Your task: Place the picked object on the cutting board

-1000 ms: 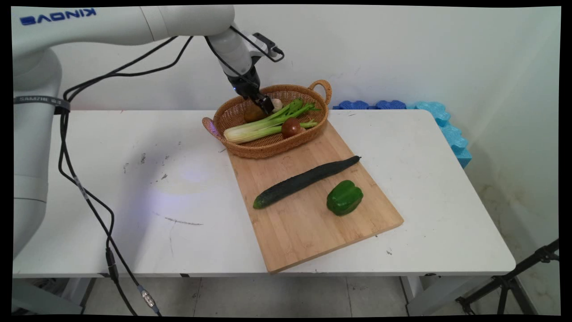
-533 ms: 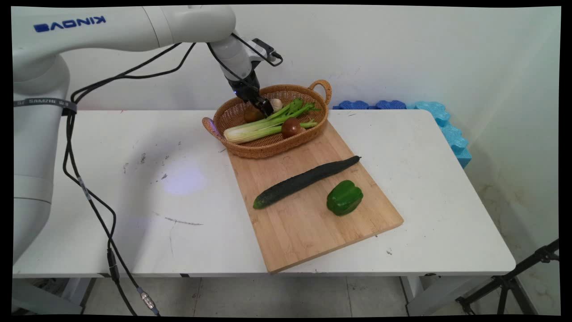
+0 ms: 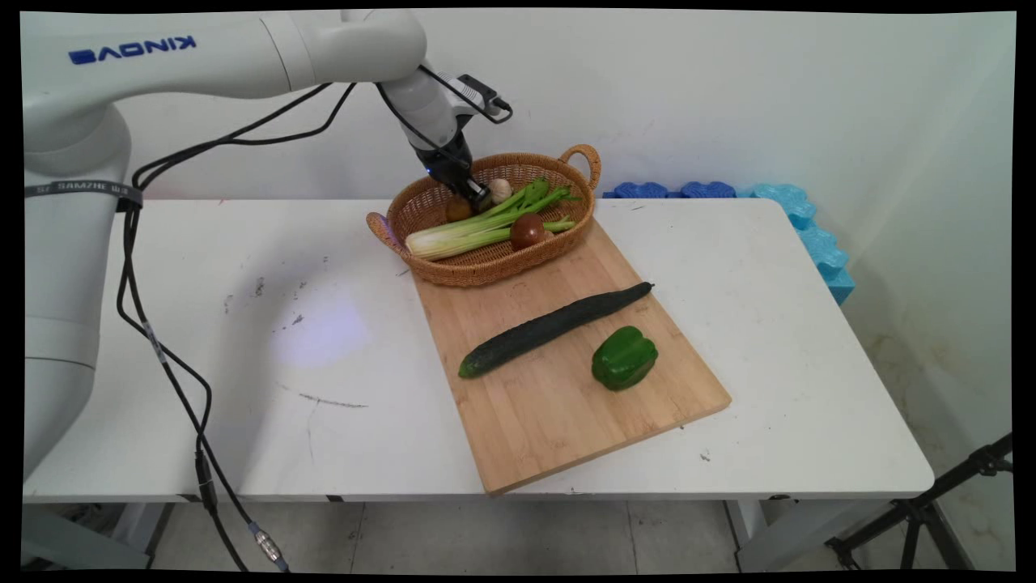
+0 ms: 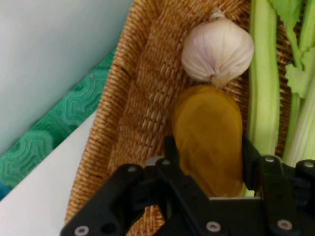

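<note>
My gripper (image 3: 474,197) reaches down into the back of a wicker basket (image 3: 477,271). In the hand view the gripper (image 4: 207,147) has a finger pressed on each side of a yellow-brown potato (image 4: 209,132), so it is shut on it. The potato (image 3: 456,210) lies against the basket wall (image 4: 142,98). A white garlic bulb (image 4: 217,49) touches the potato's far end. Celery stalks (image 4: 263,73) run along the potato's other side. In the main view the garlic (image 3: 501,190) and celery (image 3: 486,227) lie just right of the gripper.
A dark red tomato (image 3: 527,231) sits in the basket on the celery. The basket rests on the far end of a wooden cutting board (image 3: 558,413), which carries a long cucumber (image 3: 554,328) and a green bell pepper (image 3: 623,358). Blue foam mats (image 3: 801,219) line the table's back right edge.
The gripper has shifted slightly left and deeper over the potato inside the basket. The other things have not moved.
</note>
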Motion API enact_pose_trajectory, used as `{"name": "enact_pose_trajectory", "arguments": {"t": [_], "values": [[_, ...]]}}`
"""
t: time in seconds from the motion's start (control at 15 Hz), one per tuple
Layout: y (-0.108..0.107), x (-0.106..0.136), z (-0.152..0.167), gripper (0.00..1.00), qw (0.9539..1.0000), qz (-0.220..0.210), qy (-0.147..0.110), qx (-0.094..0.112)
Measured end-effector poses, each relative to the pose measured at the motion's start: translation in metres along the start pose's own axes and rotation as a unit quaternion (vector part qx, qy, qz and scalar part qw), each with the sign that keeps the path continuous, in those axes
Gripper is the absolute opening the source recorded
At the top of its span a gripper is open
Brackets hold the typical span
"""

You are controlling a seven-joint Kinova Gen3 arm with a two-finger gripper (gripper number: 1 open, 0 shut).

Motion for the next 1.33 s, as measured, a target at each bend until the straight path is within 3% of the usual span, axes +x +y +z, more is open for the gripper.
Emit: {"name": "enact_pose_trajectory", "arguments": {"t": [0.33,0.67,0.93,1.33], "values": [[0.003,0.005,-0.019,0.0,0.9999,0.006,0.015,-0.004],[0.012,0.014,-0.087,0.0,0.9985,0.02,0.049,-0.017],[0.033,0.004,-0.157,0.0,0.9951,0.031,0.077,-0.054],[0.084,-0.047,-0.227,0.0,0.9874,0.047,0.085,-0.125]]}}
